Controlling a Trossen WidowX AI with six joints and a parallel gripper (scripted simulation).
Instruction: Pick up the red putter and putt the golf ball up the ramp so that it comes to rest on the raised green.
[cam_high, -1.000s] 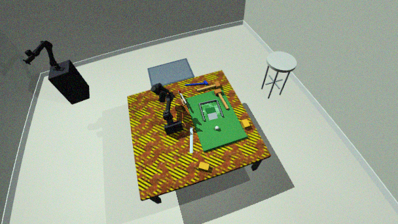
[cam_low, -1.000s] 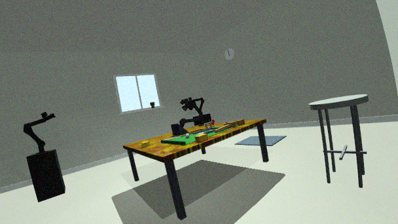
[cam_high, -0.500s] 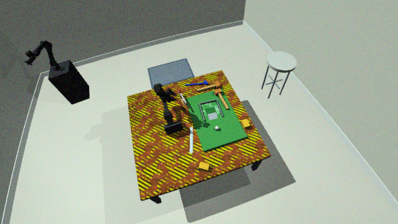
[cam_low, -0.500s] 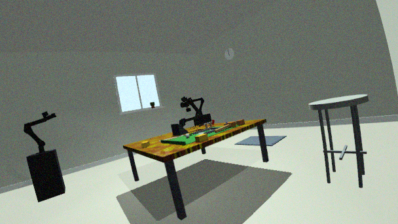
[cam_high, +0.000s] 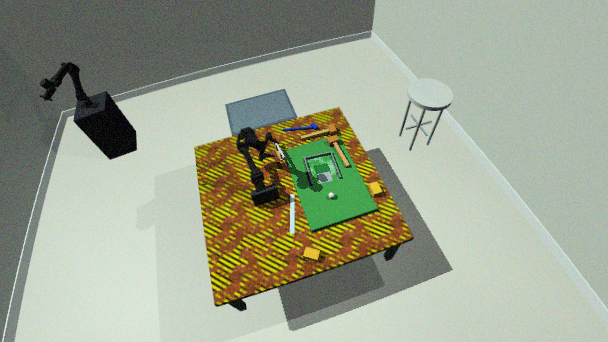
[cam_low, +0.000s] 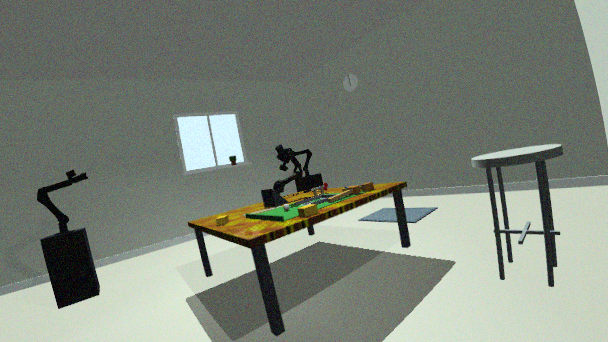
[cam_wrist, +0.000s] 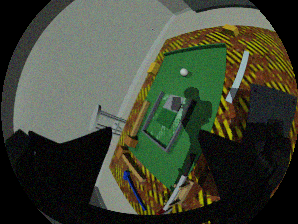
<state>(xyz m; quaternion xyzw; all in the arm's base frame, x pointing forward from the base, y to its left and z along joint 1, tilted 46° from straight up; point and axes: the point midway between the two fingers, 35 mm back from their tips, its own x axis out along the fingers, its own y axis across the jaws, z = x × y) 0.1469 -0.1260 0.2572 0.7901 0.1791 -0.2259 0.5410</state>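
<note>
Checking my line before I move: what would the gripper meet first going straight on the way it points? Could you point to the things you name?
Probably the dark-edged frame (cam_high: 320, 155) (cam_wrist: 156, 140) around the raised green; the gripper (cam_high: 270, 147) (cam_low: 285, 161) (cam_wrist: 157, 133) points slantwise down at it, though depth is hard to judge.
</note>
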